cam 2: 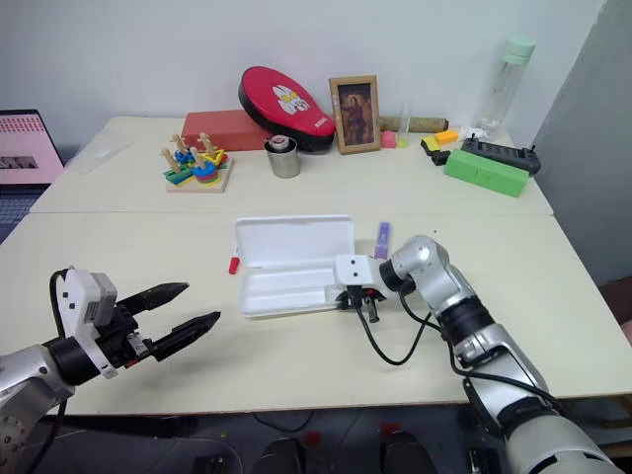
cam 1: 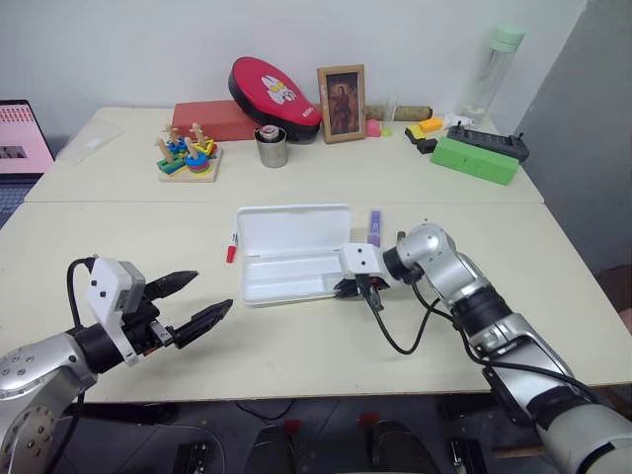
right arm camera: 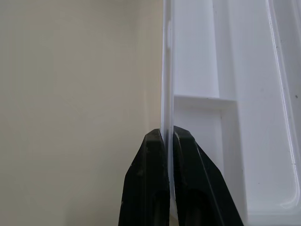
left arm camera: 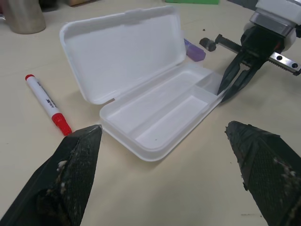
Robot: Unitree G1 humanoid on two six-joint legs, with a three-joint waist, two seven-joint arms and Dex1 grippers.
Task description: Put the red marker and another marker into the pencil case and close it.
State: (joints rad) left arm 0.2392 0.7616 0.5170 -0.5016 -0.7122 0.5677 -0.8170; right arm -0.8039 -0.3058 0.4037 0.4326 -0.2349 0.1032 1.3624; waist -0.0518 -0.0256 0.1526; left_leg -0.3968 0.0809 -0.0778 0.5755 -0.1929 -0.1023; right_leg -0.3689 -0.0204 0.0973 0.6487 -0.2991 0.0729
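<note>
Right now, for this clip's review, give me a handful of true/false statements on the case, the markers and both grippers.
1. The pencil case lies open, with nothing in its tray. True.
2. The red marker is already inside the case. False: it lies on the table beside the lid.
3. The right gripper is shut on the case's rim. True.
4. The left gripper holds the purple marker. False: it is open, holding nothing; that marker lies on the table by the case's other end.
5. The red marker's cap is off. False: the cap is on.
</note>
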